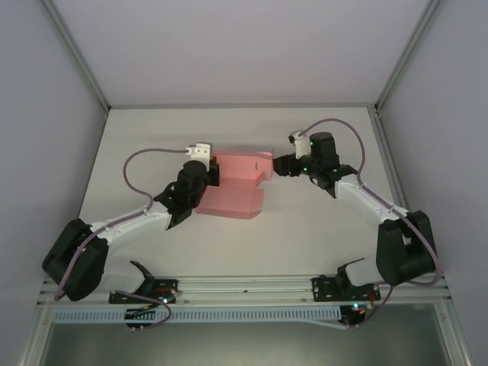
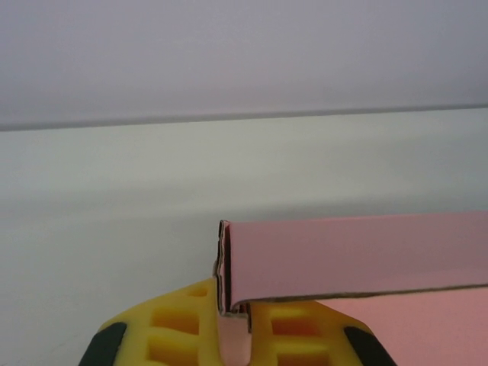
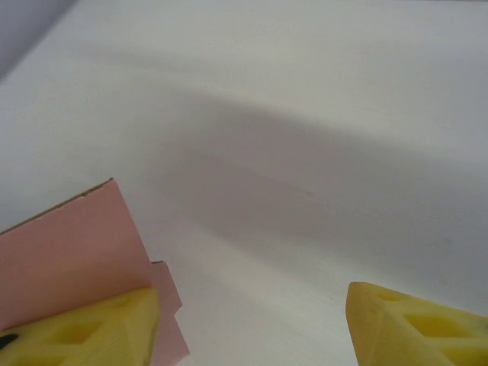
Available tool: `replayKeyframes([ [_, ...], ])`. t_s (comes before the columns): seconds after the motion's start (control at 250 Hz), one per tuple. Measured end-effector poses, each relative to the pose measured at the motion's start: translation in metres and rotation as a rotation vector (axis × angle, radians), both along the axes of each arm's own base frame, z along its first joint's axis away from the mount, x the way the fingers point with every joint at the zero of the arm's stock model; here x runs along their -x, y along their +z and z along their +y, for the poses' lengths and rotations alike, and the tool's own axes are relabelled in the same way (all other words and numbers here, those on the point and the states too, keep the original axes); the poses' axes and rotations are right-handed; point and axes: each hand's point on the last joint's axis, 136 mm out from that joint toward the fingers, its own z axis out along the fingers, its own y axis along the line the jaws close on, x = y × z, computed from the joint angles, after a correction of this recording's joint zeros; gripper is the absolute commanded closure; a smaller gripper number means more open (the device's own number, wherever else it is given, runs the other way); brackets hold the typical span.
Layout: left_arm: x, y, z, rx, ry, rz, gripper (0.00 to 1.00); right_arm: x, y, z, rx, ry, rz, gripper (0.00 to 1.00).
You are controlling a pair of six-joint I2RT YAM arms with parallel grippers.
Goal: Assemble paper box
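left gripper (image 2: 233,332): clamped on paper box (image 2: 358,255) folded edge, anchoring it.
right gripper (image 3: 252,293): spread wide beside its opposite end.

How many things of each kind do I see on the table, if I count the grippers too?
Pink paper box: 1
Grippers: 2 (left gripper, right gripper)
Total: 3

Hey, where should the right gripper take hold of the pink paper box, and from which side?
Probably the free right end of the paper box, approached from the right. The left gripper is shut on its folded left edge, and the right gripper is open beside the opposite end. The card is thin, so pinch across its faces.
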Motion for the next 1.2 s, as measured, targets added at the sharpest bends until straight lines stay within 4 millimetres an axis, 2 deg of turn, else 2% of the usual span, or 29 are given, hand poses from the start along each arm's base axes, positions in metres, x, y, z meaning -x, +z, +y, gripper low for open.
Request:
replayKeyframes([
  [0.092, -0.001, 0.000, 0.003, -0.002, 0.010, -0.001, 1.00, 0.003, 0.002, 0.010, -0.042, 0.058, 0.002, 0.33],
  [0.311, 0.002, 0.004, -0.010, 0.018, -0.057, -0.012, 1.00, 0.014, 0.010, 0.035, -0.049, 0.138, -0.021, 0.31],
  [0.399, 0.001, 0.004, -0.010, 0.019, -0.057, -0.014, 1.00, 0.008, 0.011, 0.034, -0.030, 0.116, -0.030, 0.31],
  [0.563, 0.001, 0.004, -0.007, 0.019, -0.043, -0.014, 1.00, 0.003, 0.011, 0.028, 0.020, 0.085, -0.035, 0.22],
  [0.659, 0.002, 0.005, -0.007, 0.015, -0.034, -0.017, 1.00, 0.006, 0.015, 0.019, 0.057, 0.051, -0.047, 0.19],
  [0.755, 0.006, 0.009, -0.010, 0.023, -0.048, -0.027, 1.00, 0.008, 0.028, -0.002, 0.097, -0.039, -0.085, 0.13],
  [0.882, 0.016, 0.018, -0.014, 0.035, -0.086, -0.045, 1.00, -0.002, 0.045, -0.058, 0.102, -0.224, -0.115, 0.11],
  [0.998, 0.020, 0.027, -0.016, 0.051, -0.108, -0.061, 1.00, -0.017, 0.037, -0.101, 0.079, -0.326, -0.071, 0.11],
  [1.062, 0.021, 0.030, -0.017, 0.058, -0.118, -0.064, 1.00, -0.020, 0.023, -0.102, 0.061, -0.296, -0.024, 0.13],
  [1.202, 0.023, 0.030, -0.019, 0.061, -0.132, -0.062, 1.00, -0.016, -0.008, -0.061, -0.039, -0.078, 0.107, 0.24],
])
